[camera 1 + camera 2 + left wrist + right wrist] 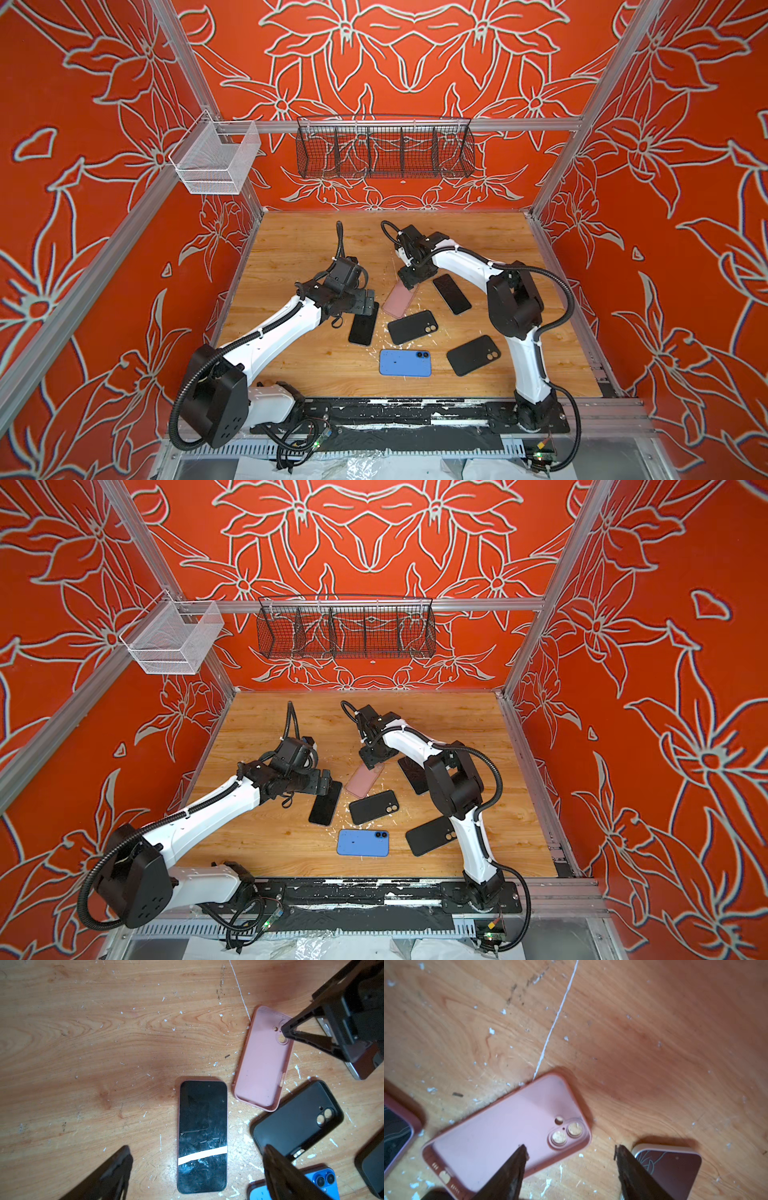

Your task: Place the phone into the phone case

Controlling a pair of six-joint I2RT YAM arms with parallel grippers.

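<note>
Fingers (508,1172) spread over the pink case (500,1126), hollow side up.

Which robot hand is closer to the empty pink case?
Right. The right gripper hovers over the camera-hole end of the pink case. The left gripper is off to its side, above a black-screened phone.
</note>
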